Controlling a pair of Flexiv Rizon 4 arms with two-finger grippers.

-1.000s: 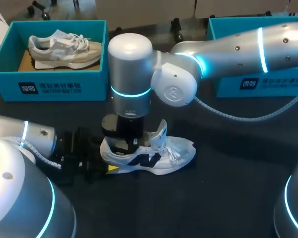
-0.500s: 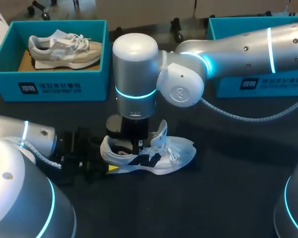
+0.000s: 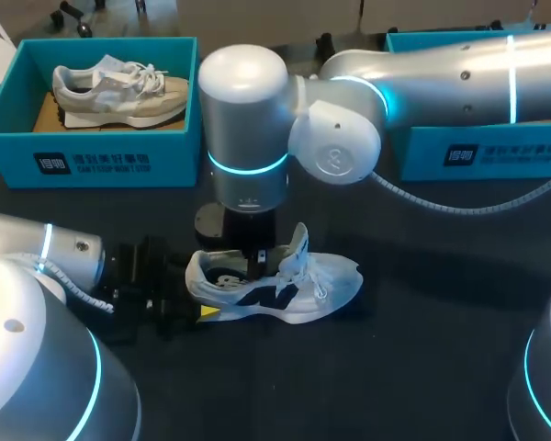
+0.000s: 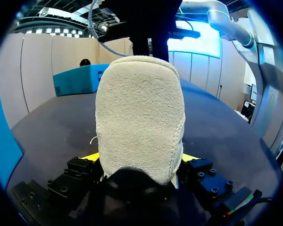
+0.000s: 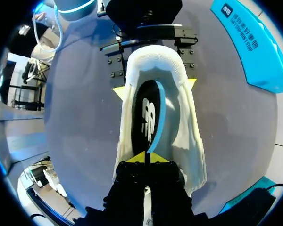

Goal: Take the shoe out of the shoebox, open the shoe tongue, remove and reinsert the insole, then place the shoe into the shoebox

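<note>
Shoe (image 3: 285, 285) sits lower centre of the head frame, our left gripper (image 4: 139, 157) clamping its heel, our right gripper (image 5: 145, 157) pinching the insole (image 5: 148, 117), likely light and floppy, best held by its edge.

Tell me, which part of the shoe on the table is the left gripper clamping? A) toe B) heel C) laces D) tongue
B: in the left wrist view, the left gripper has a yellow tip on each side of the shoe's heel.
</note>
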